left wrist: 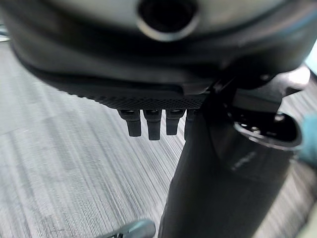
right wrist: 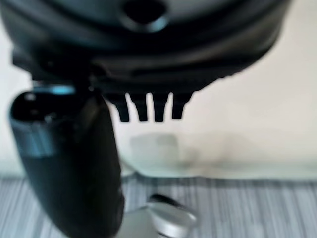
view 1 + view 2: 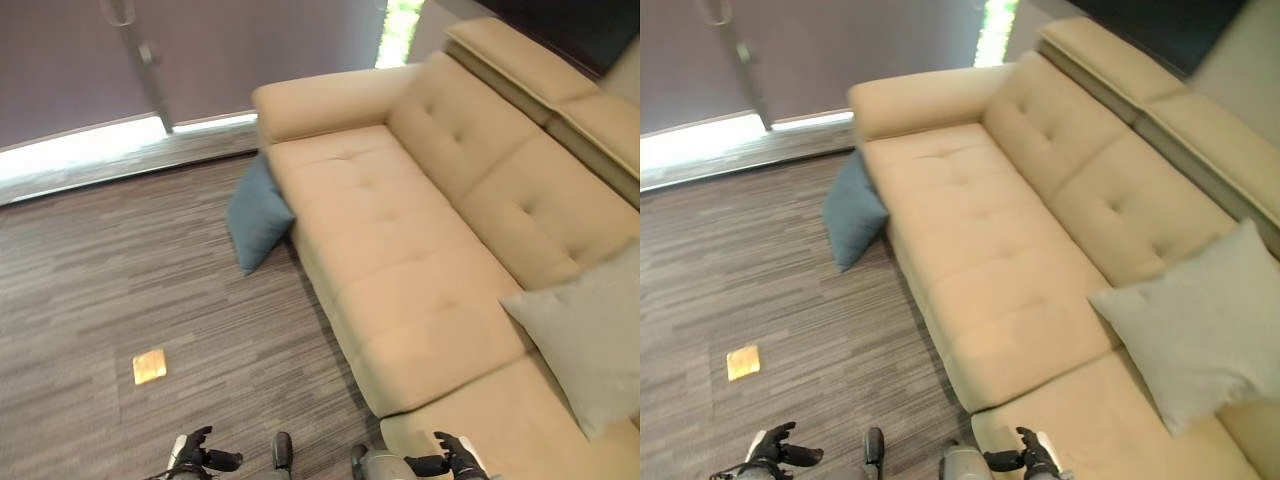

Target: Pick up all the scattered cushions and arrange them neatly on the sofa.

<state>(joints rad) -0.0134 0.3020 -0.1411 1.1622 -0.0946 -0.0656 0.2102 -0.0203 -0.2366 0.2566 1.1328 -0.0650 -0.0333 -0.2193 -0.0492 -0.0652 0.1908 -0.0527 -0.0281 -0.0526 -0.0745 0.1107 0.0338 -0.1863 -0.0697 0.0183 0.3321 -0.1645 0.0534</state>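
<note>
A beige tufted sofa (image 3: 400, 250) ran across the scene, and one grey cushion (image 3: 1195, 325) already sat on its seat, leaning against the backrest toward the near end. The remaining stray was a blue cushion (image 3: 257, 215), which stood on the striped wood-look floor (image 3: 110, 280), propped against the sofa's front edge close to the far armrest. A small yellow tile or sticker (image 3: 150, 366) lay on the floor well apart from it. Both hands hung low at the near edge of the head views: the left hand (image 3: 195, 452) over the floor and the right hand (image 3: 452, 458) just above the near end of the sofa seat. In the left wrist view the left hand's fingers (image 1: 151, 126) pointed out straight and relaxed over bare floor, holding nothing; in the right wrist view the right hand's fingers (image 2: 148, 106) were likewise extended and empty, with the pale sofa front beyond them. Judging by this, the grey cushion looked placed and the step in hand was going for the blue one. The next move would seem to call for walking along the sofa front toward the far armrest, stooping to reach the floor, and taking the soft cushion by its upper corner or between both hands before lifting it onto the seat.
</note>
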